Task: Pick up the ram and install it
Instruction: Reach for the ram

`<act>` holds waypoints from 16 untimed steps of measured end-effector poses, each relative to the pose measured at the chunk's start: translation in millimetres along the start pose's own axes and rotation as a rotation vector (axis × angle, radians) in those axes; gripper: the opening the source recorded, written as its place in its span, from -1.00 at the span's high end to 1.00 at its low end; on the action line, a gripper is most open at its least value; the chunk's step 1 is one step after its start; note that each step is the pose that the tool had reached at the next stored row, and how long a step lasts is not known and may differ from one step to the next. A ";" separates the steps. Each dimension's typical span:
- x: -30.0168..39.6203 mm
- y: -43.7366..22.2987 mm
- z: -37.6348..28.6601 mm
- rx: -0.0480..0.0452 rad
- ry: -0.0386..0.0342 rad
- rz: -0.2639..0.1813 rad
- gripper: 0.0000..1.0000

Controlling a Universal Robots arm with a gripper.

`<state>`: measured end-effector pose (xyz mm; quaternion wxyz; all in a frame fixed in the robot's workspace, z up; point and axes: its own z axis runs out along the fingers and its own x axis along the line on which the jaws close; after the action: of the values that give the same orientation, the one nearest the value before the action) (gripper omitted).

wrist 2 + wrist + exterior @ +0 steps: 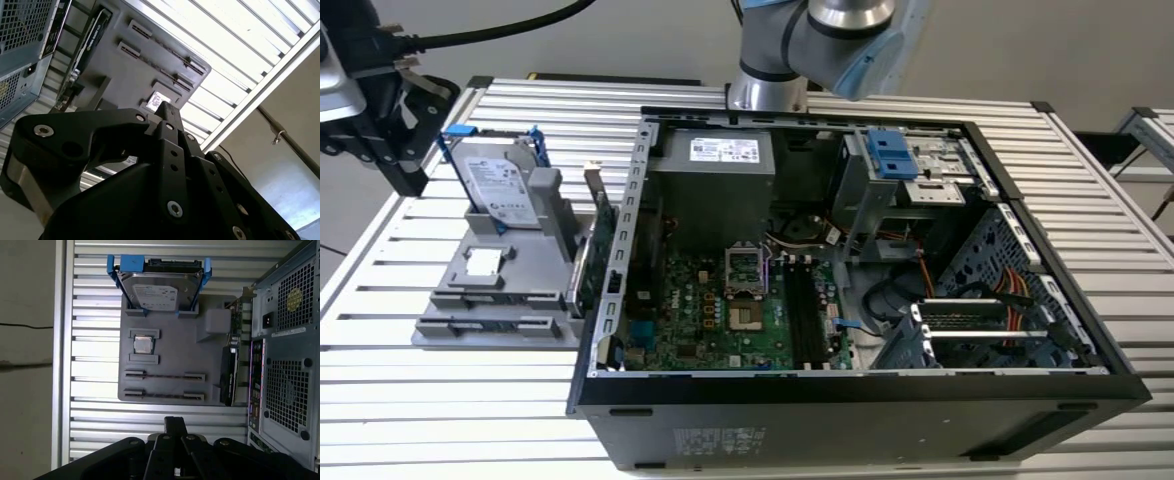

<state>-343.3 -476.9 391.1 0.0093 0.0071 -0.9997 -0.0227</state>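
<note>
A table [454, 400] of ribbed aluminium slats carries the whole scene. Nearest in the exterior view lies an open black tower computer case [854, 398], its green motherboard [707, 310] facing up. On the exterior view's left, just beside the case, sits a flat grey plastic holder tray [447, 335].

At the tray's near end two slots run side by side. The ram [165, 396], a long thin dark stick seen edge-on, stands in the outer slot. A second like stick [165, 376] stands in the slot behind it. Neither is touched by the gripper.

Further back on the tray lies a small square silver processor chip [483, 262]. A green circuit card [604, 250] stands upright along the tray's case side. Behind the chip, a silver hard drive with blue bracket [500, 180] leans in its cradle.

The black gripper [175, 426] hangs above the table at the exterior view's far left [398, 125], near the hard drive. It is closed. It carries nothing visible. Farthest back, the silver and blue arm [841, 30] rises behind the case.
</note>
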 end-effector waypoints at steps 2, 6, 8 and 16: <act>0.0 0.0 0.0 0.0000 0.0000 0.000 1.00; 0.0 0.0 0.1 0.0000 0.0000 -0.003 1.00; 0.0 0.0 0.2 -0.0001 0.0002 -0.007 1.00; 0.0 0.1 0.1 0.0005 0.0013 -0.030 1.00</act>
<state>-343.3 -476.8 391.0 0.0096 0.0222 -0.9995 -0.0226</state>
